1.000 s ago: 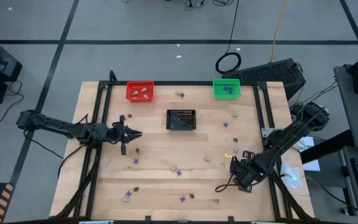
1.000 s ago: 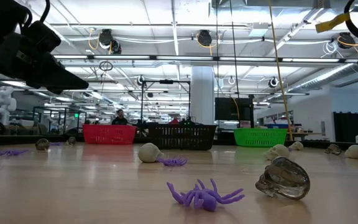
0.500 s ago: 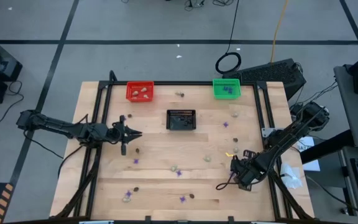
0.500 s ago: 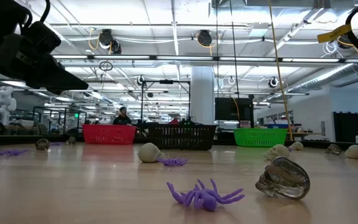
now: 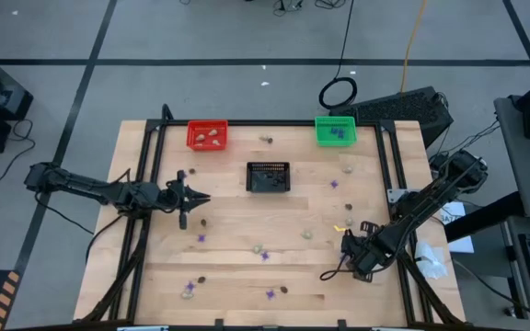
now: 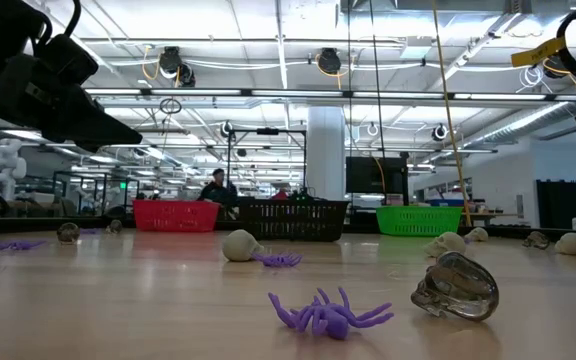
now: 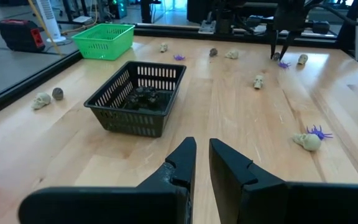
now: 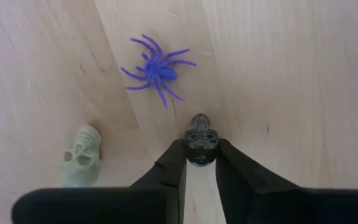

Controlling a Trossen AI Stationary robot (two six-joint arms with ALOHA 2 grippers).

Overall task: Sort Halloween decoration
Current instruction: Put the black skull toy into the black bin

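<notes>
I have the right gripper (image 8: 199,163) down at the table's right side, toward the near edge. Its two fingers are pinched onto a dark skull (image 8: 199,138), which sits between the fingertips. Just beyond it lies a purple spider (image 8: 156,71), apart from the skull, and off to one side a pale skull (image 8: 82,155) lies on the wood, near the finger but not touching it. From above, this gripper (image 5: 350,260) shows only as a dark mass and I cannot see the trinket there.

The left gripper (image 7: 202,163) hovers over the left-middle of the table (image 5: 237,257), fingers drawn narrow with a slim gap and nothing between them. Ahead of it stands the black basket (image 7: 140,97) with dark bits inside; farther off is the green basket (image 7: 104,40). In the high view, the left gripper (image 5: 191,198) points toward the table's middle.

Basket row at the far side: red basket (image 5: 207,134) on the left holding pale pieces, black basket (image 5: 269,176) in the middle and nearer, green basket (image 5: 335,130) on the right holding purple pieces.

The rest of the decoration is scattered over the boards: purple, pale and dark trinkets spread mostly across the near half. In the low view, a purple spider (image 6: 326,313) lies just beside a clear-grey skull (image 6: 456,286). A person (image 6: 215,184) shows in the room behind.
</notes>
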